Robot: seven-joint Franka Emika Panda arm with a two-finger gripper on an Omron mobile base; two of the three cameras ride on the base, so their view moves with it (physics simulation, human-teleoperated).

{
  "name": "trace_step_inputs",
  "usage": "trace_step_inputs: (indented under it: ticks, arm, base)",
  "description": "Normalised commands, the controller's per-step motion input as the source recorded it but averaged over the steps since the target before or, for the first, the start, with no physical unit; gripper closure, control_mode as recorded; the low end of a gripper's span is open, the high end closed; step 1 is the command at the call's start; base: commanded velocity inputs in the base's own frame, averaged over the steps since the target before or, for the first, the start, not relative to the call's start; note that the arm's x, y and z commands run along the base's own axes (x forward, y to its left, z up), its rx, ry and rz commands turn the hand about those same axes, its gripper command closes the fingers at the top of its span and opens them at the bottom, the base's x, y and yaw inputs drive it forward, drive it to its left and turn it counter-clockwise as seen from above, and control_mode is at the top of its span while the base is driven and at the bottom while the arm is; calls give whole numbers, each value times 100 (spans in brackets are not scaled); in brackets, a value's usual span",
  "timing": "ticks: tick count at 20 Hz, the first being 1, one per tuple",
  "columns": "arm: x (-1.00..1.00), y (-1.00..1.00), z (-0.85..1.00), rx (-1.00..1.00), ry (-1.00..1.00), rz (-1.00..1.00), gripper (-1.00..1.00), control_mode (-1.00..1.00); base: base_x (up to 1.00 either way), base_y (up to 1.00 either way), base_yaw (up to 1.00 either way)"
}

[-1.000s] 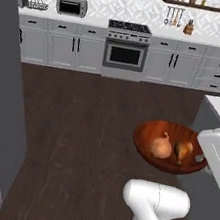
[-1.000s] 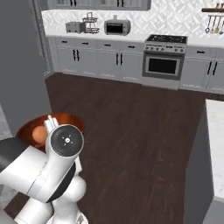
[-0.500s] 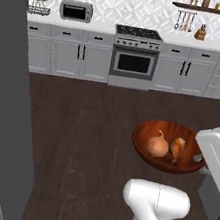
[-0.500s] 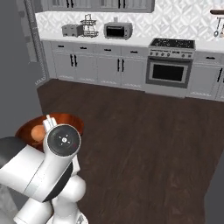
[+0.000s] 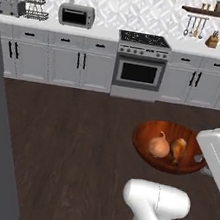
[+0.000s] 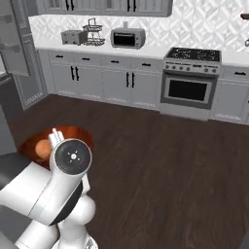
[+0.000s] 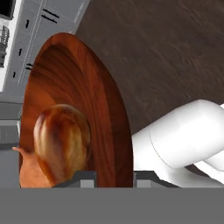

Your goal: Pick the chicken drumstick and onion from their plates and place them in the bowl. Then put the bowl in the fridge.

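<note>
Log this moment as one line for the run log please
gripper: shut on bowl rim | bowl: carried above floor | contents: onion, chicken drumstick | next: fridge

Glossy wood-grained bowl [image 5: 169, 147]; dark matt plank floor [image 5: 76, 142]; smooth-skinned onion [image 5: 159, 146].

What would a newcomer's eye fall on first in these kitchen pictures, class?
The glossy reddish-brown bowl, carried above the dark wood floor, gripped at its rim by the gripper. Inside it lie the onion and the chicken drumstick, side by side. Behind, the steel oven stands among grey cabinets.
</note>
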Motion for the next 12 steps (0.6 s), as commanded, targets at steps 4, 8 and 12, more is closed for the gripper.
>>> trace_step_inputs:
  ticks: [4,8,12]
  arm:
    - [0,0,0,0,0,0,100,100]
    - [0,0,0,0,0,0,100,100]
    - [0,0,0,0,0,0,100,100]
  base:
    - [100,-20,31]
    - [100,-24,46]
    - [100,-34,53]
